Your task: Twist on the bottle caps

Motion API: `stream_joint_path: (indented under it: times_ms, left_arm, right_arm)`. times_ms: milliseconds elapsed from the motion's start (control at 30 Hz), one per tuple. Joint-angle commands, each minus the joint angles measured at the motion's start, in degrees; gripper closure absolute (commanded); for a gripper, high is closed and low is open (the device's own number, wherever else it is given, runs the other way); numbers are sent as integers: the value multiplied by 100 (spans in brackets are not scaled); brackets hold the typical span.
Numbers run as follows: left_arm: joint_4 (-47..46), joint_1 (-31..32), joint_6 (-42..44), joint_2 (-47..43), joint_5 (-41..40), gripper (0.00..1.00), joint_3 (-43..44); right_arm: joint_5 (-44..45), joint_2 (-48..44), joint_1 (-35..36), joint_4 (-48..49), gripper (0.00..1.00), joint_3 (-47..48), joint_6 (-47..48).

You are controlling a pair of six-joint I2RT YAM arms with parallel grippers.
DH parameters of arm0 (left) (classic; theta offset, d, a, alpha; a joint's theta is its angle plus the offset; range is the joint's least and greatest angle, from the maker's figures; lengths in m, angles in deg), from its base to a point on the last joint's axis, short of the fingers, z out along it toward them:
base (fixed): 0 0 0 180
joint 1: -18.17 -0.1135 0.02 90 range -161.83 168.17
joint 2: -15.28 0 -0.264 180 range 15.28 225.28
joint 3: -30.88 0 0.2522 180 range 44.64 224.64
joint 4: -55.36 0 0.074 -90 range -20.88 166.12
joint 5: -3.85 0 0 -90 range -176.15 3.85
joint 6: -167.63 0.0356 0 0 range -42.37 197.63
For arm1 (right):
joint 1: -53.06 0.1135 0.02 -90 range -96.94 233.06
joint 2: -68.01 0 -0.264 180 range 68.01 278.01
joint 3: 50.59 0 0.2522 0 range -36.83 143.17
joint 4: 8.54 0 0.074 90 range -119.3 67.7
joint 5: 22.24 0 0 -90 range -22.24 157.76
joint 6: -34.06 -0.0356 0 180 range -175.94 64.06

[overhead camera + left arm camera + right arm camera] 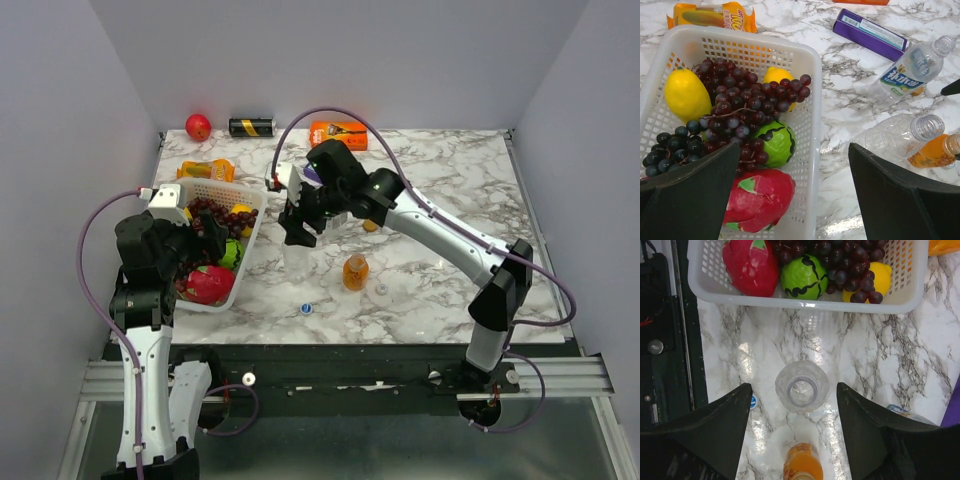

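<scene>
right end effector (298, 236) spread | over uncapped clear bottle (802, 386) | blue cap (306, 309) nearby

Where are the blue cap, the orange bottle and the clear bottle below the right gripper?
blue cap (306, 309): top external view, its top face.
orange bottle (355, 272): top external view, its body.
clear bottle (802, 387): right wrist view, its open neck.

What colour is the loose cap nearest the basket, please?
The cap is blue, clearest in the top view.

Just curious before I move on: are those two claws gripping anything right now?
Left gripper: open, empty, over the basket.
Right gripper: open, empty, over the uncapped clear bottle.
</scene>
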Motion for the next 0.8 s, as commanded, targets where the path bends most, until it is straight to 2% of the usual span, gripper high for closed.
stream_joint_path:
  times_ms: [0, 167, 367, 400, 500, 600, 667, 700, 767]
  left_arm:
    - [-71, -38, -51, -3, 128, 2, -64]
    - [-54, -38, -42, -20, 119, 2, -91]
    - [-106, -38, -60, -20, 146, 2, -143]
    - [-115, -38, -51, -20, 207, 2, -161]
    - [-185, -38, 28, -3, 409, 2, -231]
    - [-317, -12, 54, 76, 690, 2, -354]
    - [-457, 49, 46, 155, 1067, 2, -459]
    - [-501, 67, 81, 260, 1295, 2, -495]
    - [-633, 189, 335, 331, 2092, 3, -626]
  right_arm:
    - [388, 262, 44, 120, 27, -26, -141]
    - [362, 307, 52, 120, 32, -158, -141]
    - [511, 324, 52, 129, 43, -290, -71]
    - [511, 333, 61, 129, 51, -299, -62]
    - [485, 298, 52, 155, 69, -395, -27]
    - [485, 272, 61, 181, 78, -448, -18]
    - [467, 263, 70, 147, 87, -309, 17]
    - [476, 211, 70, 68, 95, -229, 52]
    - [555, 105, 61, -12, 99, -80, 122]
